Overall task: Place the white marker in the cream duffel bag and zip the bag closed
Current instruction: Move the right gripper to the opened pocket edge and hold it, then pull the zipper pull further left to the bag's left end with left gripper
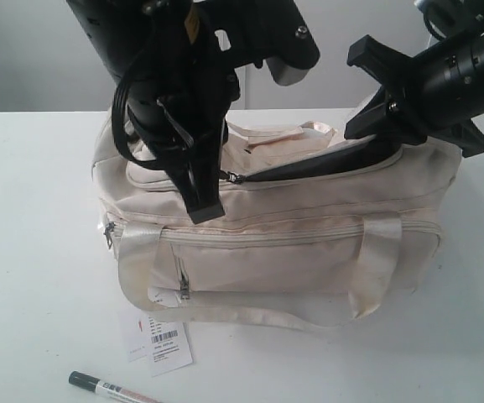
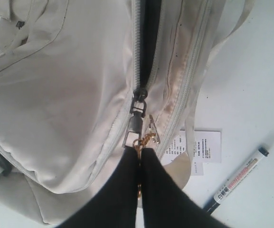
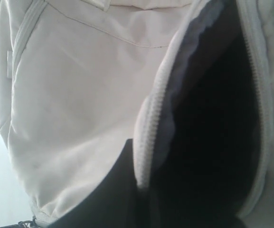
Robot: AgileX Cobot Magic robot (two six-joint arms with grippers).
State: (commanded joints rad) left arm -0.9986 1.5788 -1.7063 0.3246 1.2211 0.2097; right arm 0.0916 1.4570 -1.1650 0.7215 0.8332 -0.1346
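The cream duffel bag lies on the white table with its top zipper partly open, showing black lining. The zipper slider sits toward the bag's left end. My left gripper is shut on the gold chain pull hanging from that slider. At the bag's right end, my right gripper is shut on the zipper edge of the opening. The white marker lies on the table in front of the bag, dark cap pointing left, away from both grippers.
The white barcode tags lie flat on the table just in front of the bag, near the marker. A glossy handle droops over the front pocket. The second handle rests on top behind the opening.
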